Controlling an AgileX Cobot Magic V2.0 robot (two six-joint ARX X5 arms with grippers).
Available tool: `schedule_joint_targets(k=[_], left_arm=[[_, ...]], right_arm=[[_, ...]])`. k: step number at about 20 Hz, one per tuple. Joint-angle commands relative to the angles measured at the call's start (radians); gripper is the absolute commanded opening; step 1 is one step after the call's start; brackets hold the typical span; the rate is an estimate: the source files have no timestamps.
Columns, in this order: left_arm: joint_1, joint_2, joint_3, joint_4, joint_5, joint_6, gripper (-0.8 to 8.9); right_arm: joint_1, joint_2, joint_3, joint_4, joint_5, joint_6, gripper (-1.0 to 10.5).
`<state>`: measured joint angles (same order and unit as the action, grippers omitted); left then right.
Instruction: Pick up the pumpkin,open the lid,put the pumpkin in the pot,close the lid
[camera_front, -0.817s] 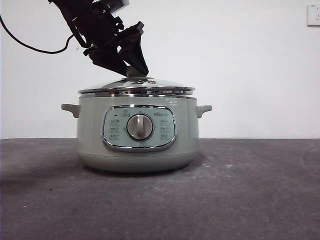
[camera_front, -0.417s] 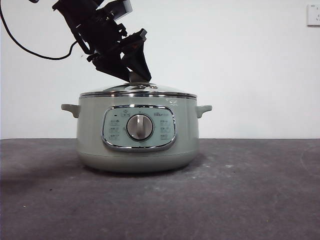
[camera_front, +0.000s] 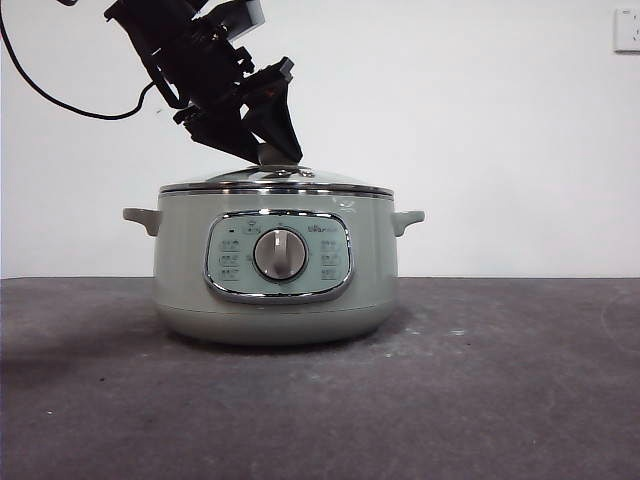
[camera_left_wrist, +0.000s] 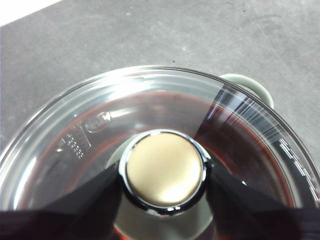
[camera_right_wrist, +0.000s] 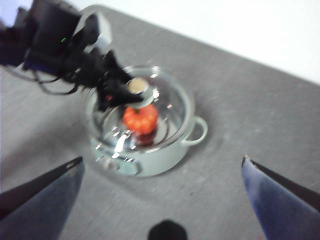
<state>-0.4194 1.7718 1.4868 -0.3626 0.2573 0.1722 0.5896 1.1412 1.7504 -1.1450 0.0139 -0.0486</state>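
Left gripper (camera_front: 272, 150), two black jaws, clamped on either side of the sage-green knob (camera_left_wrist: 164, 170) with its chrome collar, atop the round shallow-domed glass lid (camera_left_wrist: 235, 125). Arm slanting down from the upper left in the front view. Lid (camera_front: 275, 183) seated level on the large round sage-green electric pot (camera_front: 180, 270), chrome rim meeting the pot's top edge all round. Inside, seen through the glass, small glossy orange ribbed pumpkin (camera_right_wrist: 140, 119) near the pot's middle, directly below the knob; picture too blurred to tell which way the stem points or how its axis lies. Pot upright on the dark grey table (camera_front: 500, 390), silver dial (camera_front: 280, 254) facing the front camera. Right gripper (camera_right_wrist: 162, 172) well above and apart from the pot, jaws spread wide, holding nothing.
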Motion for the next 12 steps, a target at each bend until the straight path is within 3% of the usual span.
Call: schedule_joint_targets(k=[1, 7, 12], left_arm=[[0.000, -0.018, 0.006, -0.024, 0.005, 0.003, 5.34], [0.000, -0.094, 0.006, -0.087, 0.005, 0.003, 5.34], [0.000, -0.257, 0.006, -0.251, 0.010, 0.003, 5.34]], right_arm=[[0.003, 0.004, -0.001, -0.020, -0.033, 0.006, 5.7], [0.003, 0.009, -0.001, -0.054, -0.051, 0.006, 5.7], [0.003, 0.017, -0.001, -0.119, -0.174, 0.006, 5.7]])
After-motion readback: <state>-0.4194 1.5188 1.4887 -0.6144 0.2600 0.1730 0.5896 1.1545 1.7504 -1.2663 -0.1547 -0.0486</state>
